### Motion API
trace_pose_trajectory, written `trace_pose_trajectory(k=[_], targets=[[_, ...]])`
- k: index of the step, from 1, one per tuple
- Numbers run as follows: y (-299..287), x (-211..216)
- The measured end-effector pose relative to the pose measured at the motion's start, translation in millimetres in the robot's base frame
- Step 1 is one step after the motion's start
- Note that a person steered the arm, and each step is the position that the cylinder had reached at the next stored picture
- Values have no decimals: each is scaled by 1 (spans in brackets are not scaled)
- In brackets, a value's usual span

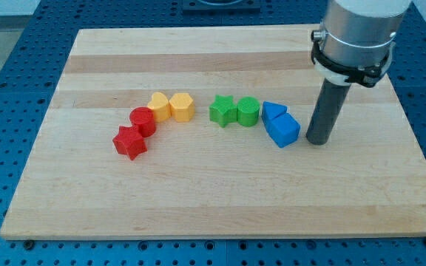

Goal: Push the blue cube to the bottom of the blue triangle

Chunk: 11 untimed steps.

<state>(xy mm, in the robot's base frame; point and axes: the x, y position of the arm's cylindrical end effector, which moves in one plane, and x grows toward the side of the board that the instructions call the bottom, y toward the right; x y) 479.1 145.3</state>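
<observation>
The blue cube [282, 130] lies on the wooden board [213, 199], right of centre. The blue triangle [273, 111] sits just above and left of it, touching it. My tip [317, 141] rests on the board to the right of the blue cube, a small gap away from it. The rod stands upright under the grey arm body [357, 33].
A green cylinder [248, 111] and a green star [222, 110] lie left of the blue triangle. A yellow hexagon [182, 106] and a yellow block [158, 106] lie further left. A red cylinder [142, 120] and a red star [130, 142] lie at the left.
</observation>
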Motion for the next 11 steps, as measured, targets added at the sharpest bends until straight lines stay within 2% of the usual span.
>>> trace_pose_trajectory(k=[1, 2, 6, 9, 10, 11], targets=[[36, -25], [30, -58], [-58, -55], [-63, -34], [-50, -39], [-1, -40]])
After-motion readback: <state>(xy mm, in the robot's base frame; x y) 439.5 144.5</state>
